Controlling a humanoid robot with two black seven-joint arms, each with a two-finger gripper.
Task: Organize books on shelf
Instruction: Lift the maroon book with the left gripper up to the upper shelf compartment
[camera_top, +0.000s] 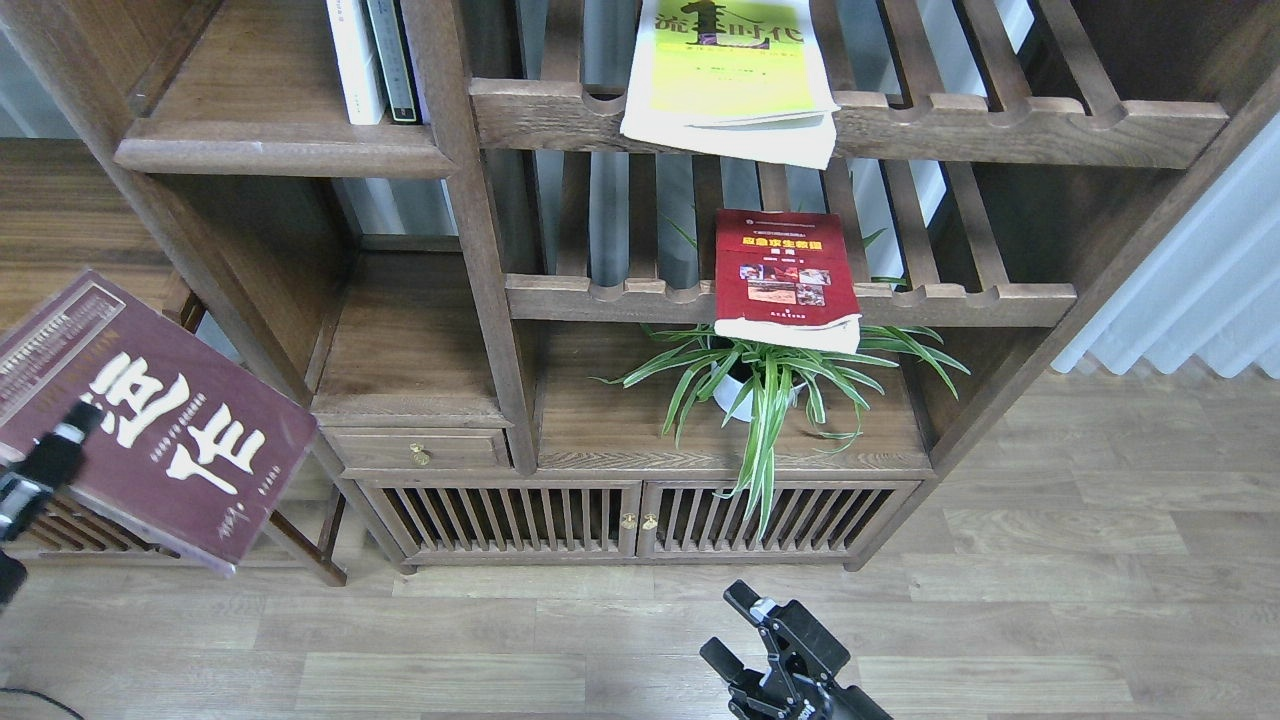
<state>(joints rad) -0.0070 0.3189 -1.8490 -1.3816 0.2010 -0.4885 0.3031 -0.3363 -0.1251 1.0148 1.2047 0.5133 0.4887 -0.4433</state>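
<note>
My left gripper (70, 425) at the far left edge is shut on the maroon book (170, 440) with big white characters and holds it tilted in the air, left of the bookcase. The yellow-green book (730, 70) lies flat on the upper slatted rack and overhangs its front rail. The red book (785, 270) lies flat on the lower slatted rack and also overhangs its rail. The shelf (285, 158), a solid board with a rounded lip, is at the upper left. My right gripper (732, 628) is open and empty, low over the floor at the bottom centre.
Thin white and dark upright books (375, 60) stand at the shelf's right end. A spider plant (770, 385) sits under the red book. A drawer with a brass knob (421, 456) is below the left bay. A low wooden side table (60, 220) stands behind the held book.
</note>
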